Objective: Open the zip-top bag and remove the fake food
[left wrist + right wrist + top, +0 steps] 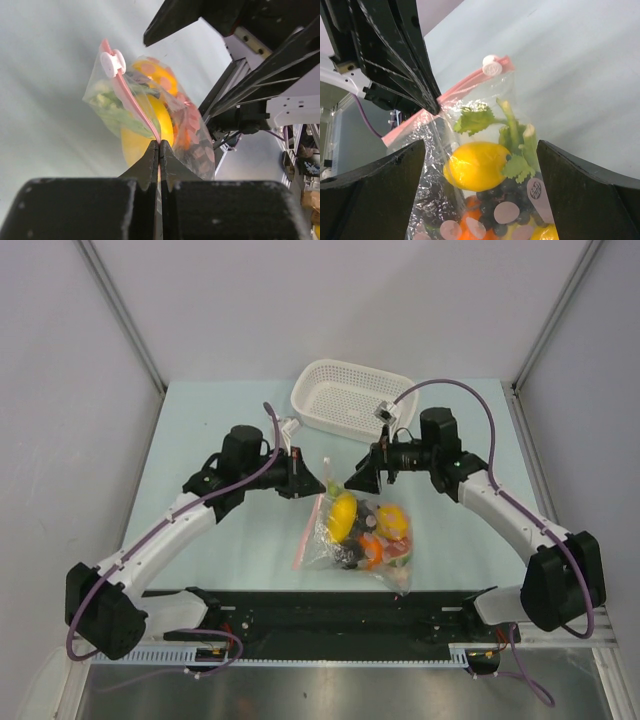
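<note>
The bag (362, 532) sits mid-table between the two grippers, packed with the fake food: a lemon (477, 165), a green stalk (514, 125), dark round fruit and orange pieces. Whether its bottom rests on the table (220, 420) or hangs just off it cannot be told. It looks light, but the load is lumpy and loose and would likely shift and sag as the bag tips. The film is thin, crinkly and probably slick, so a grip on the flat wall would likely slide. The pink zip strip (131, 95) is the stiffer edge and the better place to hold, and the white slider (112, 63) at its far end is the part to pull. The left gripper (159, 152) has its jaws pressed together, pinching the strip well short of the slider. The right gripper (481, 145) is spread wide with the bag between its fingers (385, 180) and touches nothing that can be seen. The white basket (350, 398) stands behind, well apart.
</note>
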